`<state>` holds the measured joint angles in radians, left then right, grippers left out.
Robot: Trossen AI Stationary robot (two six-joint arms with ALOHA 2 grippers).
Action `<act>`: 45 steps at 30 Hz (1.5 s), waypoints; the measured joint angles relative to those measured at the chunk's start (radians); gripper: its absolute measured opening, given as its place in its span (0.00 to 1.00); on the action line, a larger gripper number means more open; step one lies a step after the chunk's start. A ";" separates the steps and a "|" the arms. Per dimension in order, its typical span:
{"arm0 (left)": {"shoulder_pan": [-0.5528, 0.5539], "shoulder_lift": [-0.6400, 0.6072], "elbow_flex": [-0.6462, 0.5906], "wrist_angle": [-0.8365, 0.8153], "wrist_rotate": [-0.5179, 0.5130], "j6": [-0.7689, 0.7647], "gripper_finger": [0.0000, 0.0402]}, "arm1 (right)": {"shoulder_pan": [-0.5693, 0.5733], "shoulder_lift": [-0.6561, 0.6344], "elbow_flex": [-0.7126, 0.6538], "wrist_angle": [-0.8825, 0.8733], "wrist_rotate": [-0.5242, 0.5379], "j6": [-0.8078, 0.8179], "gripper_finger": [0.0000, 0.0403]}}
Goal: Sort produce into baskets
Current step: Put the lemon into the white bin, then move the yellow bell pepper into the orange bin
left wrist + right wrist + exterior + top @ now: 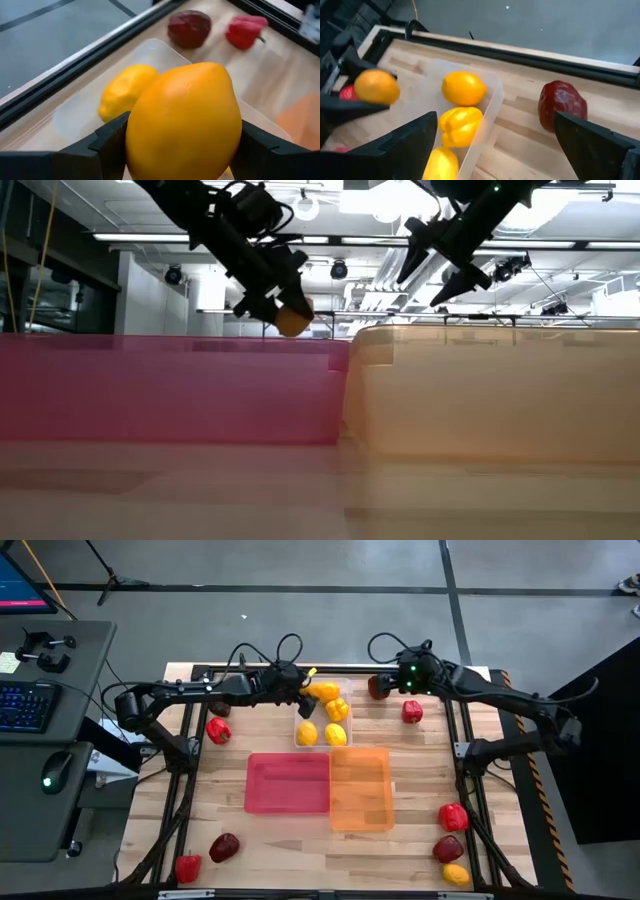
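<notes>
My left gripper (305, 692) is shut on a yellow-orange citrus (185, 120) above the clear bin (297, 720), held well above the table in the low view (292, 318). The bin holds several yellow pieces, among them a citrus (464, 87) and a yellow pepper (460, 125). My right gripper (500, 150) is open and empty at the table's far side, just right of the clear bin. A dark maroon piece (562, 105) lies on the wood close by it. A red pepper (412, 711) lies to its right. My left gripper pinches the citrus by its two opposite sides (131, 135), one finger (112, 142) on each side. The citrus is lifted clear, above the clear bin's far end.
The pink bin (288, 783) and orange bin (360, 790) stand side by side at mid table. A red pepper (218, 730) lies at the left. A maroon piece (224, 847) and a red pepper (188, 867) lie near left. A red pepper (453, 817), maroon piece (448, 848) and yellow piece (456, 874) lie near right.
</notes>
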<state>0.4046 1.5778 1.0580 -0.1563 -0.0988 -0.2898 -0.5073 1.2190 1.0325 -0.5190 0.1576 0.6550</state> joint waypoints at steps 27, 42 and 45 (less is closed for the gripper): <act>0.002 0.125 0.000 0.185 0.063 -0.119 0.85 | 0.030 0.018 0.000 0.023 0.001 -0.116 0.95; 0.049 -0.119 0.000 -0.054 0.111 -0.003 0.98 | 0.074 0.130 0.001 0.213 -0.022 0.057 0.95; 0.076 -0.230 0.000 -0.110 0.077 0.004 0.98 | 0.094 0.235 0.015 0.304 -0.112 0.021 0.95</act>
<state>0.4809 1.3477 1.0580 -0.2659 -0.0216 -0.2862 -0.4134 1.4536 1.0479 -0.2149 0.0459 0.6757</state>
